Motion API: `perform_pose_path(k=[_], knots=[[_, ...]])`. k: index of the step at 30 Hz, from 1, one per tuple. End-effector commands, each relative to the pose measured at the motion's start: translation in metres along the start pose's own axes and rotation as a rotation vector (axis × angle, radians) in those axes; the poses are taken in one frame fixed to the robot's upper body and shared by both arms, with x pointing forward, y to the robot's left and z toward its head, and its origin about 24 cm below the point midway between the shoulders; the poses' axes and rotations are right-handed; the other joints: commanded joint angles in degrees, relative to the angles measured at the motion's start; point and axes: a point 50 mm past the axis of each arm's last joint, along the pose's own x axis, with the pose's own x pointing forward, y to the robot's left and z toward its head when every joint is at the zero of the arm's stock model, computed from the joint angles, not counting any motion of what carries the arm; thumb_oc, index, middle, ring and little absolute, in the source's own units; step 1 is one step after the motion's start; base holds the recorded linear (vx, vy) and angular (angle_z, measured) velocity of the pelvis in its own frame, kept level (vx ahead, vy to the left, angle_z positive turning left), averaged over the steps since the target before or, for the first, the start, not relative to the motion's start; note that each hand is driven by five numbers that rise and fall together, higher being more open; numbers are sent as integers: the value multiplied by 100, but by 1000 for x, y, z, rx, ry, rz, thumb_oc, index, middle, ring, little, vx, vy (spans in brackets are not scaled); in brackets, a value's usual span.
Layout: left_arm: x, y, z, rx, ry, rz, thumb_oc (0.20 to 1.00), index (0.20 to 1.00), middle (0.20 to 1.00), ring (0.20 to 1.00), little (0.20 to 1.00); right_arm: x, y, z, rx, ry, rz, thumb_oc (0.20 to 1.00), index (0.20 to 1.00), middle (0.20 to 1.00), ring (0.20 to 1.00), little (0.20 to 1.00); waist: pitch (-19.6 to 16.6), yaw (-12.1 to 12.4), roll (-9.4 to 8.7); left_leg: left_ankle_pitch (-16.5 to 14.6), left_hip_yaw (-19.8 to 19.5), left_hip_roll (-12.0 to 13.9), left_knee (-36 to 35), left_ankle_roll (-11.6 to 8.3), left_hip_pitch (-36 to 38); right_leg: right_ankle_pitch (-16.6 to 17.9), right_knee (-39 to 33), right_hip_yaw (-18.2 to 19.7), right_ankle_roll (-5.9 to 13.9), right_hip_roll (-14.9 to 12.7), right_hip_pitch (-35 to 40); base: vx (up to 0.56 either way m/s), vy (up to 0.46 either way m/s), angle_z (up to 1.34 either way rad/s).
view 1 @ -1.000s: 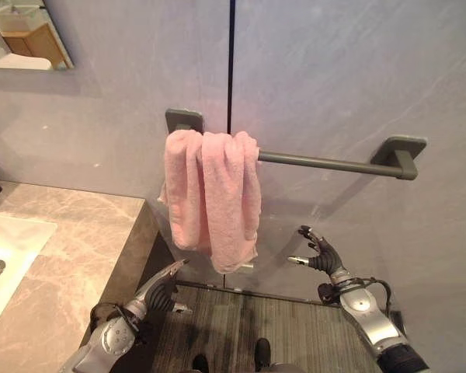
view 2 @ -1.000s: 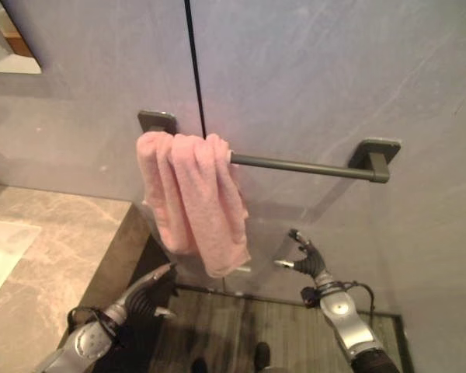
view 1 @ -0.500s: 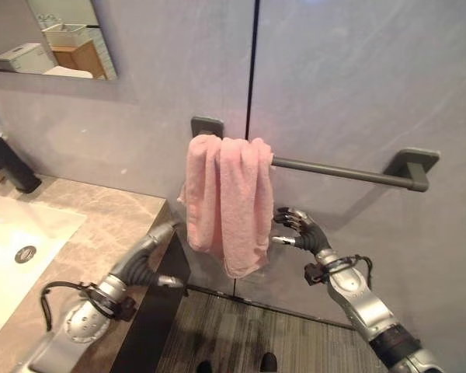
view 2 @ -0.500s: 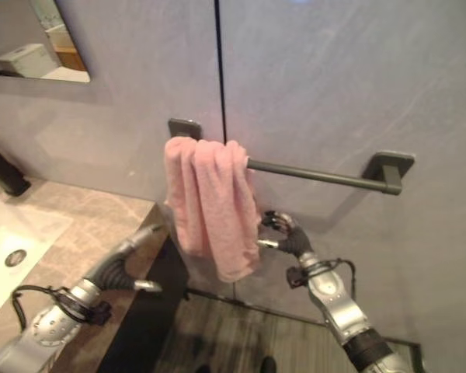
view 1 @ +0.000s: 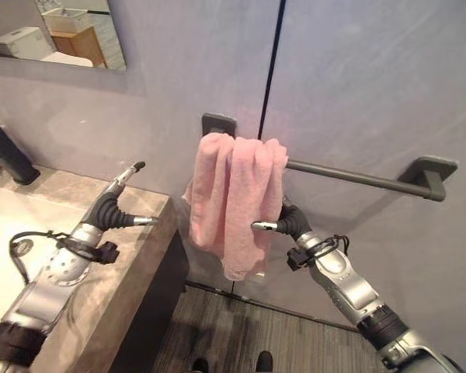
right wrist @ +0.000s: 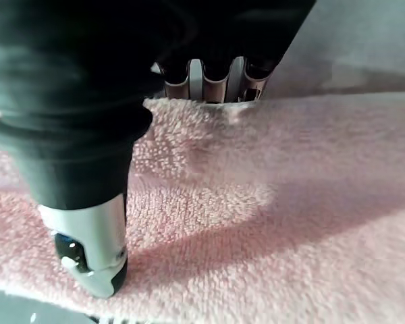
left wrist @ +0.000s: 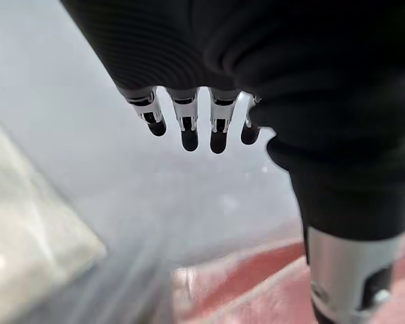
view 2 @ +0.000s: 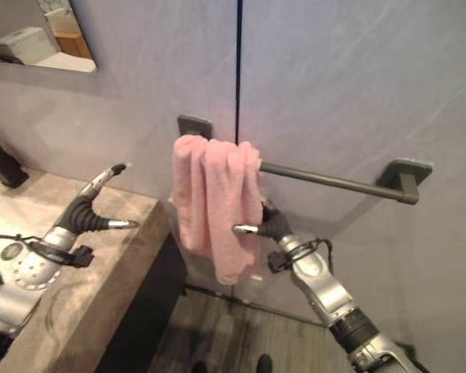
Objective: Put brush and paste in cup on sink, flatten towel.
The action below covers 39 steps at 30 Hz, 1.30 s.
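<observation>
The pink towel (view 1: 234, 200) hangs bunched in folds over the left end of the wall bar (view 1: 357, 176).

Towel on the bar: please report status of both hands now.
Right hand at pink towel, fingers behind its edge, thumb in front. Left hand open above counter. Towel bunched at left end of bar. Nothing in the way.

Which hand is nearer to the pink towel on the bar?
The right hand: it is at the pink towel, its fingers behind the right edge. The left hand is open over the counter, apart from the towel.
</observation>
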Motion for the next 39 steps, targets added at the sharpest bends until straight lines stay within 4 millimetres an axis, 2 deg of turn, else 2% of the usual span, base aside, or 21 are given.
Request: perform_pose_path(k=[1,5,8,9,10,12,14,18,21,22,26,28,31,32,33,34,35,36,39], knots=[[12,8,8,-97,-46,64,1000,1000,1000,1000,1000,18,1,35,4,-139,37,1000,1000,1000,1000,1000,-68,41,41,-40,126,-147,27,74,-126,-241,192,188,461,-288,297,11,99,-47],[32,3,7,-235,-36,80,1000,1000,1000,1000,1000,26,18,44,10,-164,111,1000,1000,1000,1000,1000,-30,-51,76,-59,377,-139,40,90,-219,-95,127,420,520,-306,97,16,72,-42],[46,-5,16,-291,-69,73,1000,1000,1000,1000,1000,28,27,47,22,-175,153,1000,1000,1000,1000,1000,24,-125,78,-78,479,-143,89,95,-324,-31,121,525,544,-308,-45,12,46,-11],[48,-7,18,-298,-75,62,1000,1000,1000,1000,1000,29,29,48,24,-176,160,915,915,915,915,915,27,-137,79,-80,499,-144,99,97,-335,-28,125,538,544,-311,-58,0,0,0],[50,-13,21,-307,-85,34,1000,1000,1000,1000,1000,28,32,46,30,-169,171,887,887,887,887,887,26,-158,81,-90,506,-147,96,103,-320,-36,140,561,536,-312,-60,57,16,-5],[50,-18,22,-305,-88,-4,1000,1000,1000,1000,1000,27,36,43,31,-159,189,900,900,900,900,900,8,-183,85,-114,504,-161,91,107,-282,-62,151,554,526,-318,-23,59,9,-5],[49,-23,23,-302,-83,-37,1000,1000,1000,1000,1000,26,38,40,28,-144,201,862,862,862,862,862,-23,-207,90,-135,490,-168,79,106,-218,-84,147,526,517,-320,28,70,3,8],[50,-33,25,-287,-86,-101,1000,1000,1000,1000,1000,25,41,35,30,-127,216,865,865,865,865,865,-77,-227,116,-163,480,-182,63,104,-122,-120,115,487,514,-315,117,63,2,8],[52,-42,28,-269,-89,-158,1000,1000,1000,1000,1000,25,44,34,33,-118,232,784,784,784,784,784,-122,-257,146,-172,494,-170,35,88,-49,-149,78,439,519,-305,178,45,-9,0],[53,-44,30,-268,-95,-170,1000,1000,1000,1000,1000,25,44,33,34,-116,234,711,711,711,711,711,-130,-262,147,-172,498,-166,27,82,-40,-154,72,430,516,-300,188,28,-14,-3],[57,-54,37,-252,-115,-225,1000,1000,1000,1000,1000,24,45,31,38,-104,235,683,683,683,683,683,-149,-294,160,-175,495,-145,27,63,-30,-167,57,417,511,-284,193,6,-4,-1],[58,-57,41,-242,-129,-249,1000,1000,1000,1000,1000,23,43,29,36,-97,228,705,705,705,705,705,-160,-313,170,-174,488,-140,27,56,-22,-177,56,411,506,-279,211,0,0,0],[61,-63,44,-222,-140,-287,1000,1000,1000,1000,1000,21,42,26,36,-82,225,689,689,689,689,689,-173,-348,181,-183,483,-123,27,44,4,-185,48,402,499,-271,230,0,0,0],[61,-66,46,-219,-144,-298,1000,1000,1000,1000,1000,21,43,24,39,-76,226,592,592,592,592,592,-176,-357,189,-185,481,-123,27,43,17,-187,47,405,498,-270,238,0,0,0],[62,-67,47,-219,-148,-300,1000,1000,1000,1000,1000,20,43,23,40,-71,224,457,457,457,457,457,-179,-366,203,-186,481,-121,27,40,26,-194,44,402,494,-269,250,0,0,0],[62,-70,47,-227,-148,-302,652,652,652,652,652,20,43,21,45,-68,222,297,297,297,297,297,-186,-376,212,-186,481,-120,27,39,36,-196,44,403,492,-269,262,0,0,0],[63,-70,47,-228,-149,-303,360,360,360,360,360,20,43,21,45,-68,222,200,200,200,200,200,-185,-375,213,-186,481,-120,27,39,37,-196,44,402,492,-269,263,0,0,0],[64,-73,46,-229,-143,-306,200,200,200,200,200,20,44,21,51,-65,221,200,200,200,200,200,-188,-390,230,-185,489,-120,27,36,47,-201,41,403,493,-268,270,0,0,0],[61,-80,42,-290,-124,-275,200,200,200,200,200,17,42,17,61,-56,198,200,200,200,200,200,-226,-407,262,-180,494,-115,27,25,68,-213,37,414,486,-264,296,7,-14,-4]])
